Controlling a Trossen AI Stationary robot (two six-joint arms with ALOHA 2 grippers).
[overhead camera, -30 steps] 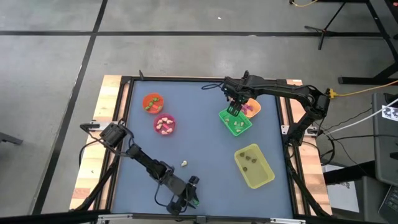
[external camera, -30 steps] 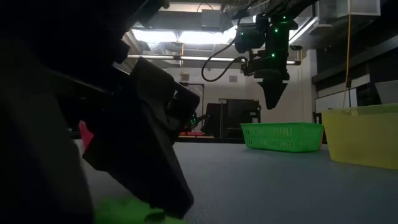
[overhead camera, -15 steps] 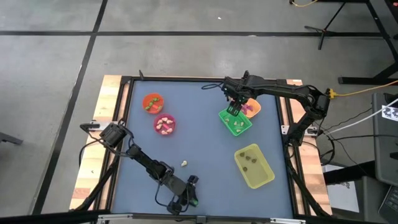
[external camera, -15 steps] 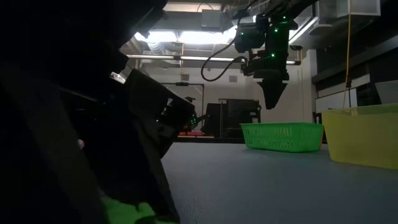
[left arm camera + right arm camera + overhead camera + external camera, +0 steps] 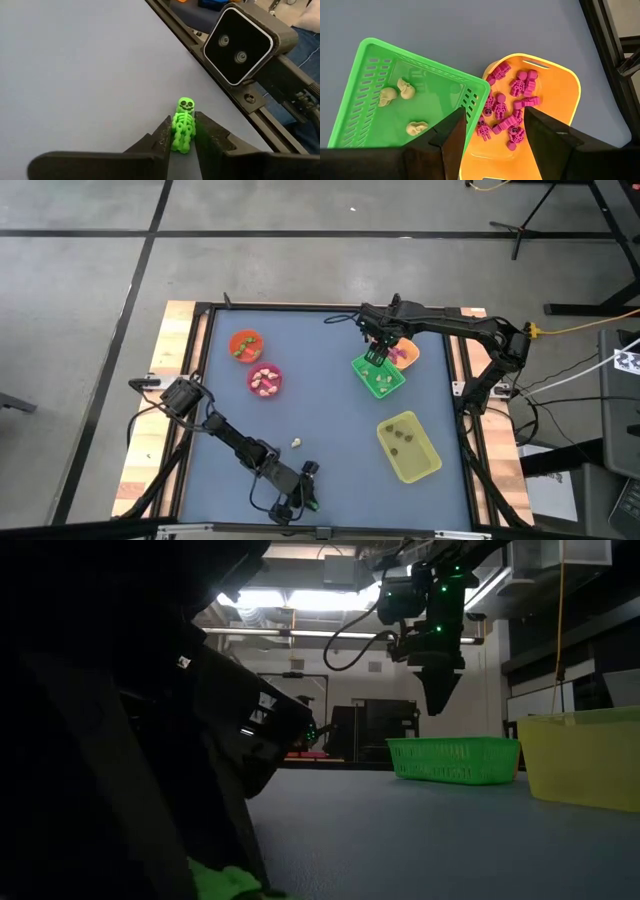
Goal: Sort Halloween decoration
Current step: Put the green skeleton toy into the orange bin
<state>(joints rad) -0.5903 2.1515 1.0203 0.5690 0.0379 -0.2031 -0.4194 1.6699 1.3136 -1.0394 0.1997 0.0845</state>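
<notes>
The left gripper (image 5: pixel 182 142) is sitting low at the table's near edge, its fingers (image 5: pixel 162 137) pressing both sides of a green skeleton (image 5: pixel 183 124) lying flat on the blue table (image 5: pixel 330 410). The skeleton's long axis is running along the fingers, skull pointing away from the wrist toward the table's frame, which is lying just beyond it (little room on that side).

The right gripper (image 5: pixel 378 352) is hanging, fingers apart and holding nothing, above the green tray (image 5: pixel 370 65) at the far right. That tray is holding several cream skulls (image 5: pixel 406 90). The orange tray (image 5: pixel 555 100) touching it is holding a heap of pink skeletons (image 5: pixel 512 107).

The yellow tray (image 5: pixel 408 447), near right, is holding dark pieces. Far left, an orange cup (image 5: pixel 245 345) and pink cup (image 5: pixel 265 380) are each holding trinkets. One cream piece (image 5: pixel 297 442) is lying alone on open table.
</notes>
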